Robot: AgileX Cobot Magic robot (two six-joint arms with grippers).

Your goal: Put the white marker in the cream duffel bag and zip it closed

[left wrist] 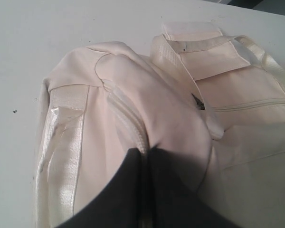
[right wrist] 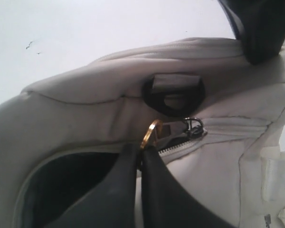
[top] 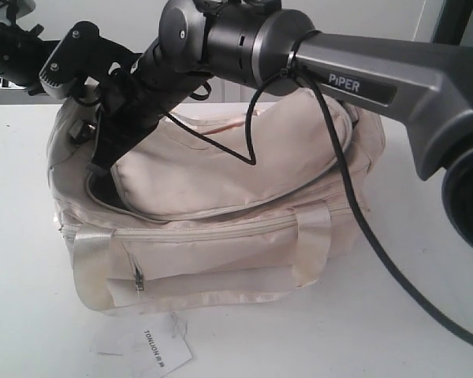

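The cream duffel bag (top: 221, 236) lies on the white table. Its top flap gapes dark at the left end (top: 102, 187). My right gripper (top: 101, 167) reaches across to that end. In the right wrist view the right gripper (right wrist: 142, 147) is shut on the gold zipper pull ring (right wrist: 151, 134), which hangs from the metal slider (right wrist: 194, 127) beside the dark opening (right wrist: 61, 185). My left gripper (left wrist: 146, 151) is shut on a fold of the bag's fabric (left wrist: 85, 118) next to the zip seam. One of its fingers (right wrist: 261, 28) presses the bag's end. The white marker is hidden.
A black strap ring (right wrist: 173, 95) sits just beyond the slider. A white paper tag (top: 162, 350) lies on the table (top: 426, 315) in front of the bag. The front pocket's zip pull (top: 139, 282) hangs down. The right arm's black cable (top: 363, 220) drapes over the bag's right side.
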